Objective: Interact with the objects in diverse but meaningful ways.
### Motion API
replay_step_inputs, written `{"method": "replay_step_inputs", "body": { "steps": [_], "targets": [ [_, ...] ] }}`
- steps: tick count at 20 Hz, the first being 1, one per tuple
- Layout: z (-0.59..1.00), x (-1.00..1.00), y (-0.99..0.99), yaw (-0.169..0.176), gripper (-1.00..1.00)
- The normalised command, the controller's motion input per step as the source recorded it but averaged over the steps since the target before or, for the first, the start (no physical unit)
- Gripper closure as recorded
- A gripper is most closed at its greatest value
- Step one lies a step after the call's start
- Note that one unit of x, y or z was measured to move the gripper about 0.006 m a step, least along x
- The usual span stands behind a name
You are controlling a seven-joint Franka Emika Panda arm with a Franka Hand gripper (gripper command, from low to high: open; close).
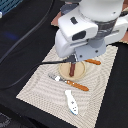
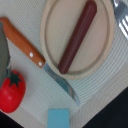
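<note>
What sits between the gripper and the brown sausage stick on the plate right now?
Nothing visible does. The sausage stick lies bare on the tan plate, uncovered in the wrist view. The knife lies beside the plate, off the stick. The gripper's fingers are out of view.

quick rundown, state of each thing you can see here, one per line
sausage stick: lying on the plate
plate: upright on the placemat
knife: flat, blade beside the plate rim
fork: flat on the placemat
tomato: on the placemat
blue block: on the placemat
fish piece: flat on the placemat
gripper: fingertips hidden
</note>
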Motion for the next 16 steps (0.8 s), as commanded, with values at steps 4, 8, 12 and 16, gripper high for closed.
{"method": "replay_step_inputs", "body": {
  "steps": [4,8,12,16],
  "targets": [
    [-0.44,-0.71,0.38,-0.055,-1.0],
    [-0.51,-0.45,0.24,-0.1,-1.0],
    [-0.56,-0.48,0.17,-0.111,-1.0],
    [-0.53,-0.48,0.16,-0.075,-1.0]
  ]
}}
